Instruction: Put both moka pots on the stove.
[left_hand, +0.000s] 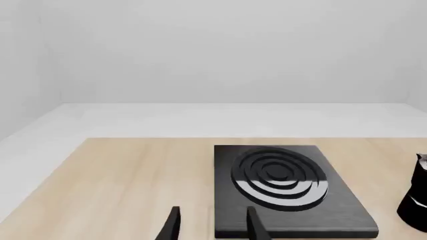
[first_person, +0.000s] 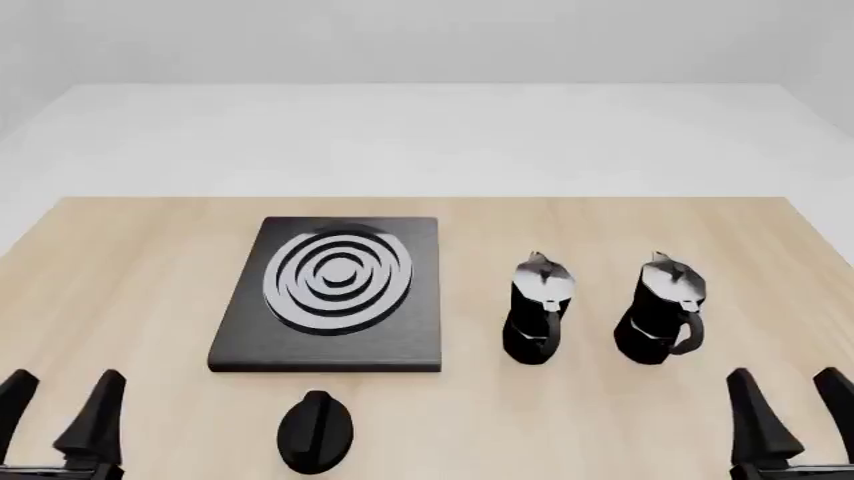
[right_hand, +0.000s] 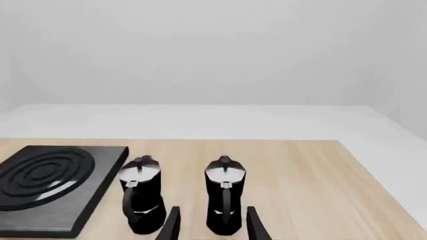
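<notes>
- Showing a light wooden table (first_person: 134, 260) from above and a little behind, the front view has both arms low at the near edge, with nothing held.
- Left gripper (first_person: 60, 410) sits at the near left corner, its two dark fingers spread apart and empty.
- Right gripper (first_person: 787, 410) sits at the near right corner, fingers likewise parted and empty.
- A flat black stove (first_person: 254, 340) with silver ring burner lies left of centre on the table, bare on top.
- Two moka pots stand upright on the wood to the right of the stove, not on it: the nearer-to-stove pot (first_person: 538, 308) and the outer pot (first_person: 658, 310), side by side with a gap between them.
- A small black teardrop knob (first_person: 315, 430) lies on the table just in front of the stove's near edge.
- From the right wrist view, the outer pot lines up between the open fingers, its handle facing the camera.
- Judged risks: the pots are tall and narrow, so a finger brushing one during approach could tip it or knock it into its neighbour.
- A grasp on the shiny lid or handle alone might slip or swing the pot.
- The burner has limited room, so a carelessly placed first pot could crowd out the second.
- The left arm crossing over risks nudging the knob.
</notes>
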